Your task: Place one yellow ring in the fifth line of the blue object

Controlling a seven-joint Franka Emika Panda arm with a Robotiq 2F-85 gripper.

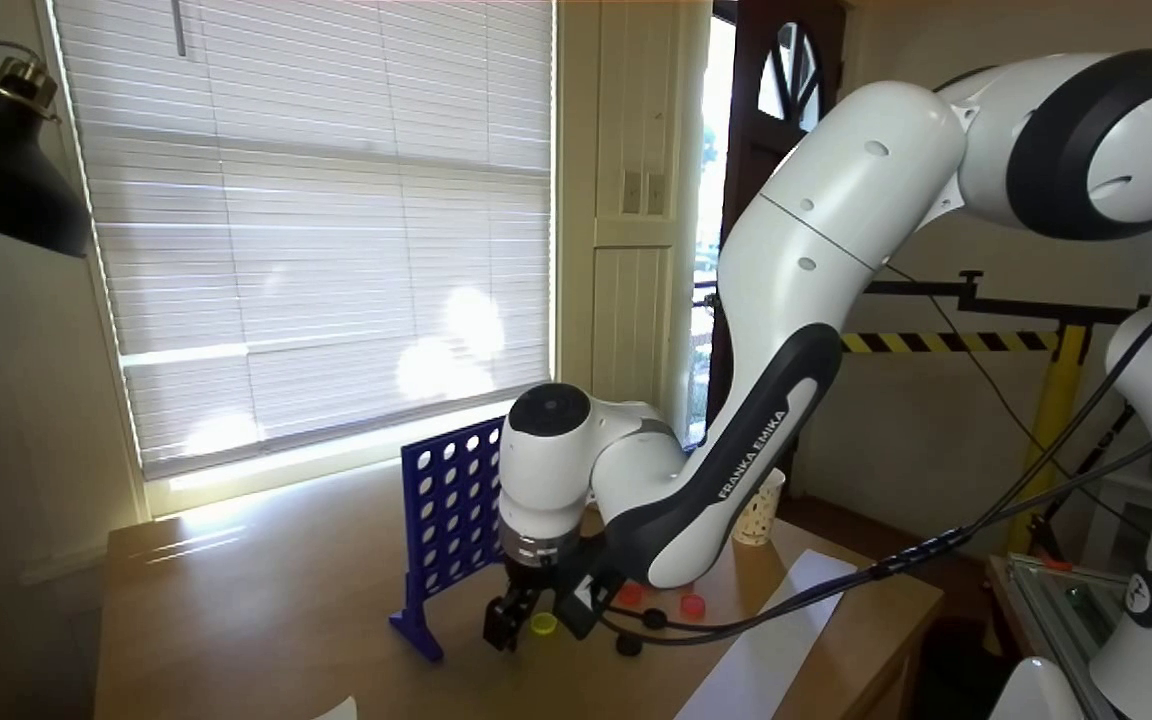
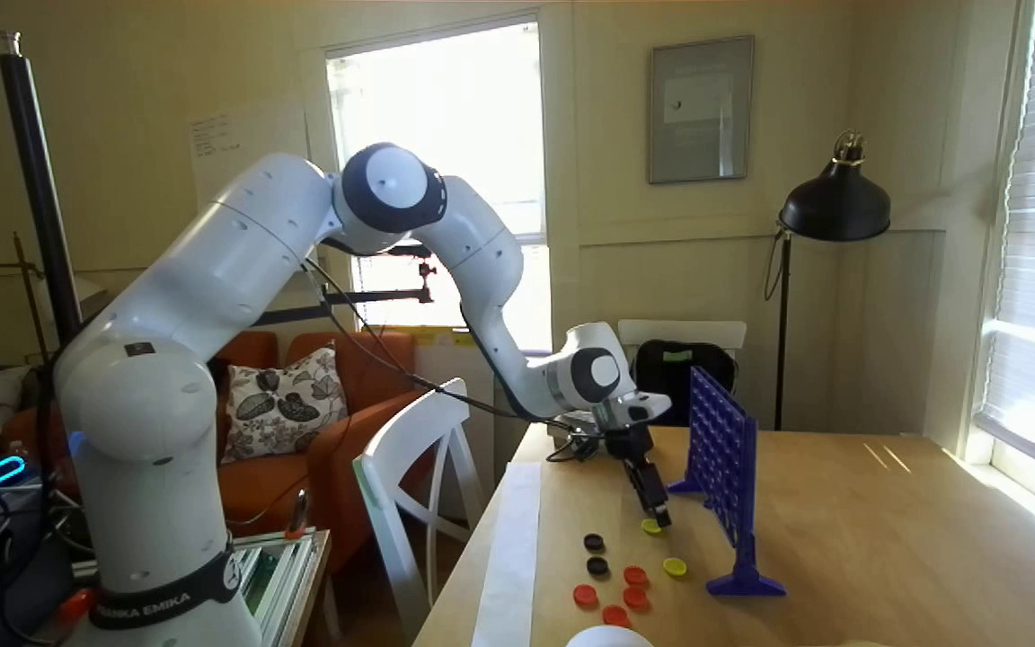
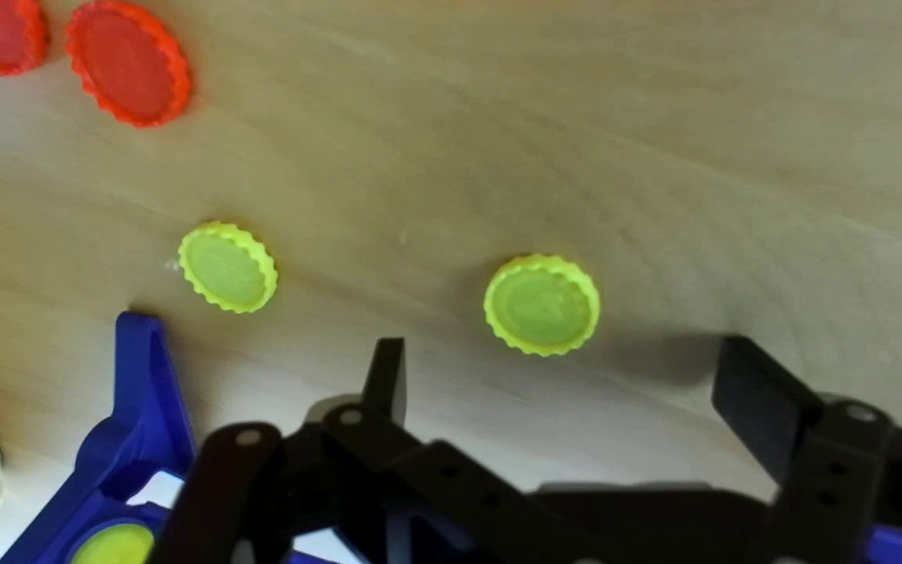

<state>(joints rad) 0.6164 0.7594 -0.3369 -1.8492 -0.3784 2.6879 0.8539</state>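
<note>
Table [image 2: 886, 512], one: pale wood, bearing the pieces listed below.

Arm [image 2: 392, 189], one: white with black joints; I have it bent down over the table, as both exterior views show.

White strip [image 2: 508, 557], one: lying flat along the table edge on the arm base's side.

Blue object [image 2: 722, 458], one: upright grid of round holes on splayed feet. A yellow round [image 3: 114, 544] shows at its frame, lower left in the wrist view; whether it sits in a hole, I cannot tell.

Gripper [image 3: 564, 372], one: black, low over the table beside the blue object. I have its jaws spread wide, with nothing in hold.

Cup [image 1: 759, 512], one: speckled, standing partly behind the arm in an exterior view.

Red tokens [image 2: 634, 576], four counted in an exterior view: flat on the table, grouped.

Black tokens [image 2: 597, 567], two: flat on the table, near the red group.

Yellow ring [image 3: 543, 305], task piece: flat on the table; in the wrist view it shows between the jaws, touching neither.

Second yellow ring [image 3: 228, 266]: flat on the table, near a foot of the blue object.
</note>
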